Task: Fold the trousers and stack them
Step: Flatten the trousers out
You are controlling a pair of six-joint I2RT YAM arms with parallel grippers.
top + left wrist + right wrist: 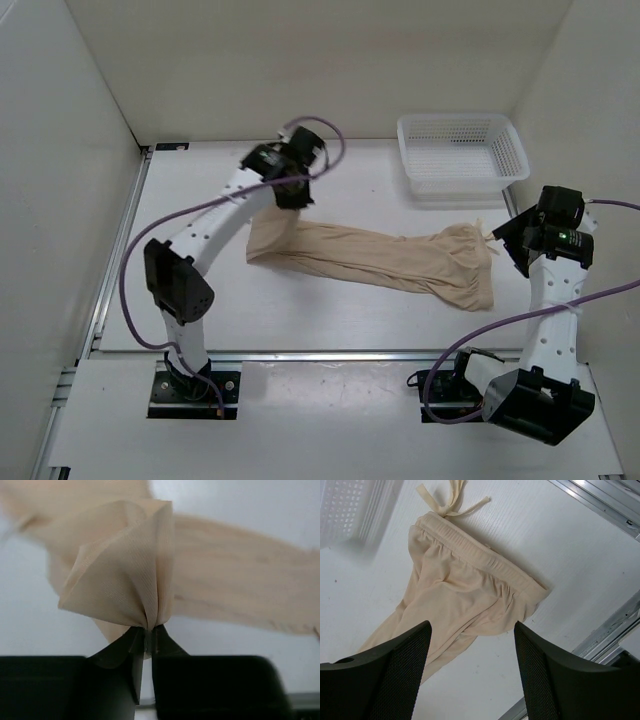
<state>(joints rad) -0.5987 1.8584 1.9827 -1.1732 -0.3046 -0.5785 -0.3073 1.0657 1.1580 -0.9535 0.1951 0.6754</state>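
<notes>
Trousers (380,258) pinched at one leg end

Your right gripper (472,627) hangs with its dark, mesh-textured jaws spread above the gathered waistband. The thin, wrinkly beige trousers lie stretched across the white table (330,310). Farther off, your left gripper (148,632) pinches a pleated fold of leg fabric, short of the perforated plastic basket (462,150).

Top cam: high, behind the arm bases, angled down, whole table (330,310) in frame. Left wrist cam: very close, looking past the left gripper (148,632) at the trousers (120,570), leg end. Right wrist cam: higher up, looking down past the right gripper (472,627) at the waist end by the table's right edge. All three share the trousers. Top and right wrist share the basket (465,183).
</notes>
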